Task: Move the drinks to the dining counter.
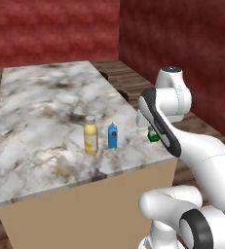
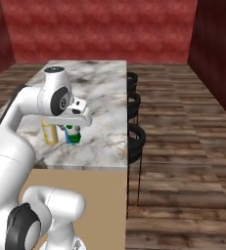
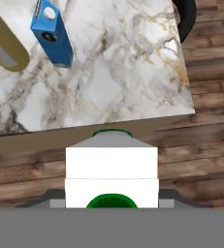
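Marble with dark and gold veins covers the long table, which has a plain tan base and stands on a wood floor by red walls. A yellow bottle with a white cap stands upright near the table's front end. Just beside it, a little apart, stands a slim blue carton. In the hand view the blue carton and the yellow bottle sit on the marble near the top left. The white robot arm reaches over the table's front corner. Its pincer is clenched on the small green-and-white carton, which fills the space between the dark finger tips. In the hand view this carton hangs over the table's edge and the wood floor. In the right base view the green-and-white carton shows under the hand, close to the other two drinks. Black stools line the right side of the table.
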You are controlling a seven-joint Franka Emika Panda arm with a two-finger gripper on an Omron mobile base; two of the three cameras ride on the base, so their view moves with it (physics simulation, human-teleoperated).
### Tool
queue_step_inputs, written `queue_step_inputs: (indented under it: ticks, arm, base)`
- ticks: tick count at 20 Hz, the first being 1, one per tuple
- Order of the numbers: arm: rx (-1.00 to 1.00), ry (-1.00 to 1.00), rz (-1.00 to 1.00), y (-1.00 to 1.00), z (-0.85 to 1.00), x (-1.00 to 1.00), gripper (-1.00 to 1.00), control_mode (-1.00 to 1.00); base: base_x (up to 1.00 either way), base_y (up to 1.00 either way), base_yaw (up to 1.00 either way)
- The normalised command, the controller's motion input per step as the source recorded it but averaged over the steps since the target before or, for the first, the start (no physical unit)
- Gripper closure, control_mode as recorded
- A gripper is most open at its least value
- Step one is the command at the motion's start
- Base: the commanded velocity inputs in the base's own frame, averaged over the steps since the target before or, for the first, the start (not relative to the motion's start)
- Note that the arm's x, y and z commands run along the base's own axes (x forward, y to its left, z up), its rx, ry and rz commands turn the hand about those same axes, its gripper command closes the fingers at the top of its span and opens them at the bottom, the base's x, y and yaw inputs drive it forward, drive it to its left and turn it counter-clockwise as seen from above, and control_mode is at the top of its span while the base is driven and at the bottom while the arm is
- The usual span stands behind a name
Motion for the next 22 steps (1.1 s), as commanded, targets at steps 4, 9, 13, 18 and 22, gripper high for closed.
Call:
queue_step_inputs:
  ticks: [4,9,13,18,22]
  arm:
    - [0.00,0.00,0.00,0.00,0.00,0.00,1.00,1.00]
    - [0.00,0.00,0.00,0.00,0.00,0.00,1.00,1.00]
    - [0.00,0.00,0.00,0.00,0.00,0.00,1.00,1.00]
    - [0.00,0.00,0.00,0.00,0.00,0.00,1.00,1.00]
    - [0.00,0.00,0.00,0.00,0.00,0.00,1.00,1.00]
  base:
    - [0.24,-0.33,0.12]
    - [0.30,-0.30,0.12]
    - [0.40,-0.26,0.11]
    - [0.41,-0.25,0.10]
    - [0.38,-0.22,0.09]
